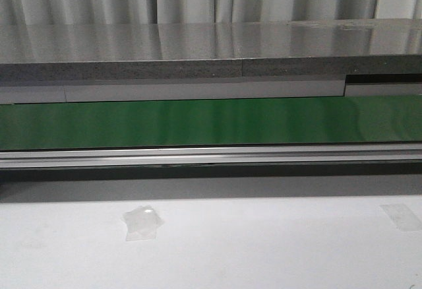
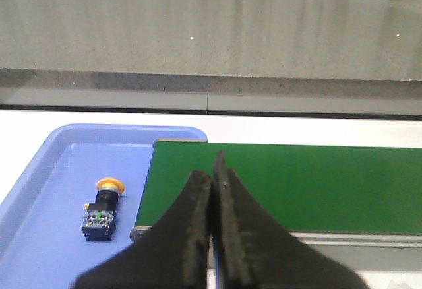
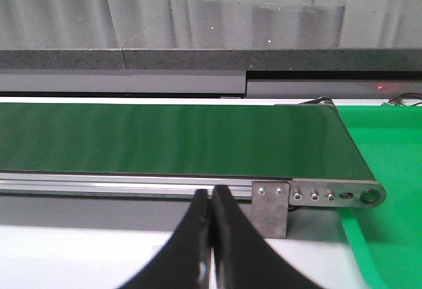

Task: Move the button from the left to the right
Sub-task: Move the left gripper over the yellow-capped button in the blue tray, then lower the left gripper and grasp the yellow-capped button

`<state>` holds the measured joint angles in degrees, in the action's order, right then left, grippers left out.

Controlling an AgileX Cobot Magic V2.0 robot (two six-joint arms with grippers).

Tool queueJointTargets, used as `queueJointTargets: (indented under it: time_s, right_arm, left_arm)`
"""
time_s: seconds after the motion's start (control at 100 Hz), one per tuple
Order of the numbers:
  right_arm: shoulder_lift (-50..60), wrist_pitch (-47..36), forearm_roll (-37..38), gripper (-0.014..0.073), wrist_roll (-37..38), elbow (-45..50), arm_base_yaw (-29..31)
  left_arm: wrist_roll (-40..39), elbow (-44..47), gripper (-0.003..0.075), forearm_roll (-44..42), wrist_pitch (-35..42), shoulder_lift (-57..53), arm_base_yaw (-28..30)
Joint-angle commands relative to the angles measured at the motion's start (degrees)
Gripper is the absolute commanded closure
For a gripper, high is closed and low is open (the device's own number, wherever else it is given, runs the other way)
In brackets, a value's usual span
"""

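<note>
The button, a yellow-orange cap on a black body with a greenish-white mark, lies on its side in the blue tray beside the conveyor's end. My left gripper is shut and empty, over the green belt's near edge, apart from the button. My right gripper is shut and empty, in front of the conveyor rail near its other end. Neither gripper nor the button shows in the front view.
The green conveyor belt runs across, with an aluminium rail in front and a grey ledge behind. A green tray lies past the belt's end bracket. Two pieces of clear tape lie on the white table.
</note>
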<state>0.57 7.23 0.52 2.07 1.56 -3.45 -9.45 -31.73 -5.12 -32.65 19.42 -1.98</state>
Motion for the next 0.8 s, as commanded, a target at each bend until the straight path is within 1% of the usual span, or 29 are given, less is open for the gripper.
queueJointTargets:
  time_s: [0.0,0.13,0.26,0.47,0.65,0.68,0.72,0.75,0.79]
  right_arm:
    - [1.08,-5.19,0.51,0.0662,-0.06,-0.87,0.11]
    - [1.08,-5.19,0.51,0.0662,-0.06,-0.87,0.11]
    - [1.08,-5.19,0.51,0.0662,-0.06,-0.87,0.11]
    - [1.08,-5.19,0.51,0.0662,-0.06,-0.87,0.11]
    - [1.08,-5.19,0.51,0.0662,-0.06,-0.87,0.11]
    - [1.08,-5.19,0.51,0.0662,-0.06,-0.87,0.11]
    - [1.08,-5.19,0.51,0.0662,-0.06,-0.87,0.11]
    - [1.08,-5.19,0.51,0.0662,-0.06,-0.87,0.11]
    - [1.08,-5.19,0.51,0.0662,-0.06,-0.87,0.11]
  left_arm:
    - [-1.01,-6.59,0.074,-0.09,-1.48,5.87,-0.37]
    - [-1.01,-12.83,0.074,0.32,-7.92,12.13,-0.37]
    - [-1.01,-16.15,0.074,1.65,-12.52,16.84,-0.37]
    - [-1.01,-16.44,0.074,1.65,-13.07,20.36,-0.37]
    - [-0.9,-16.44,0.0737,1.31,-12.96,21.01,-0.37]
    - [-0.9,-16.44,0.0731,1.31,-12.84,21.01,-0.37]
    - [-0.9,-16.44,0.0702,1.31,-12.84,21.01,-0.37]
    - [-0.9,-16.44,0.0671,1.31,-12.84,21.01,-0.37]
    - [-0.9,-16.44,0.0604,1.31,-12.84,21.01,-0.37]
